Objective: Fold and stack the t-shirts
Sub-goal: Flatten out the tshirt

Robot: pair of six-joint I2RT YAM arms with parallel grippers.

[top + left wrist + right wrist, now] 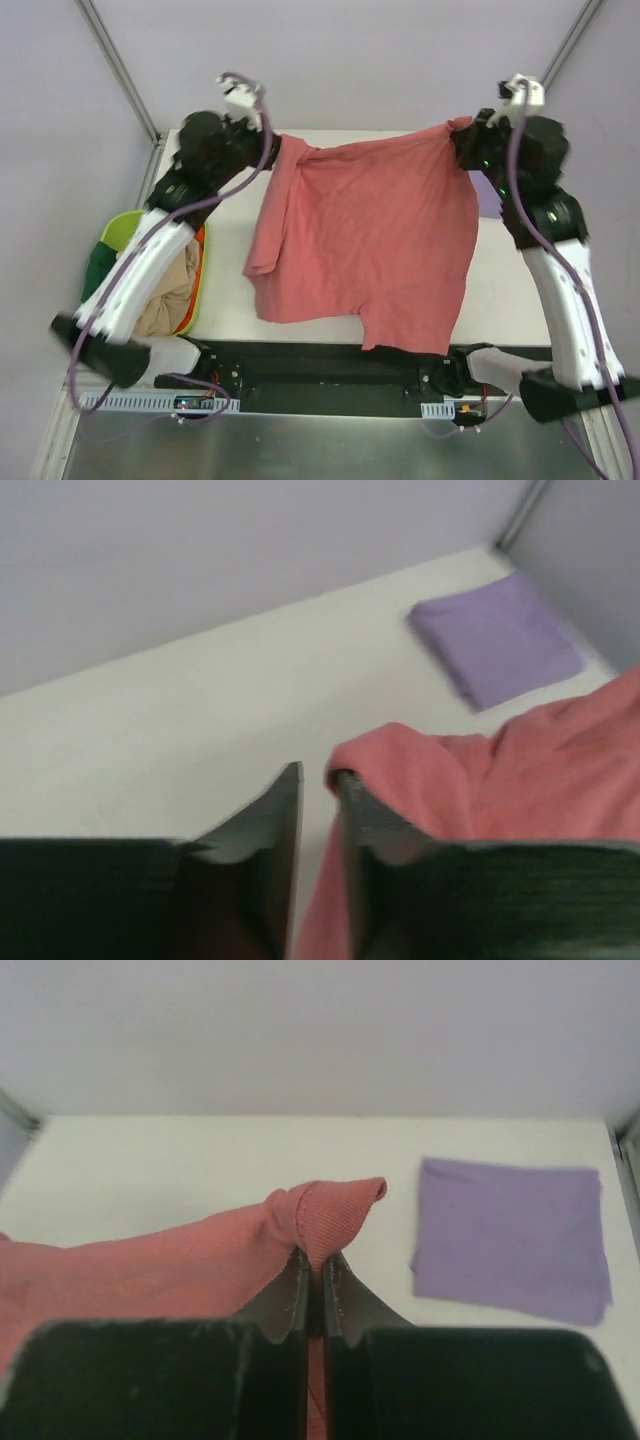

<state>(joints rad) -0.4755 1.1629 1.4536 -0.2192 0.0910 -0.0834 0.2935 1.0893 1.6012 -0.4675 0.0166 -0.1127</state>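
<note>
Two grippers hold one red t-shirt [365, 240] aloft in the top external view: the left gripper [277, 150] has it at the far-left corner and the right gripper [458, 135] at the far-right corner. The garment hangs spread between them above the white table [225, 290], its lower edge falling toward the near side and covering most of the surface. A folded purple shirt [488, 198] shows only as a sliver at the far right, mostly hidden behind the red cloth. A green-rimmed basket [118, 232] sits off the table's left edge, holding beige and orange clothes [165, 290]. Left wrist view: the two fingers [285, 815] stand nearly together with a thin gap at the tips; red cloth bunches over the tip of the right-hand finger and runs down past it, and the grip is opening on the t-shirt. The purple shirt lies flat near the table's far corner, well apart from the gripper. Right wrist view: the fingers are pressed together, pinching a ribbed fold of the red t-shirt that rises in a peak above the tips. The purple shirt lies flat on the table just beyond and to the right, not touching the red cloth.
</note>
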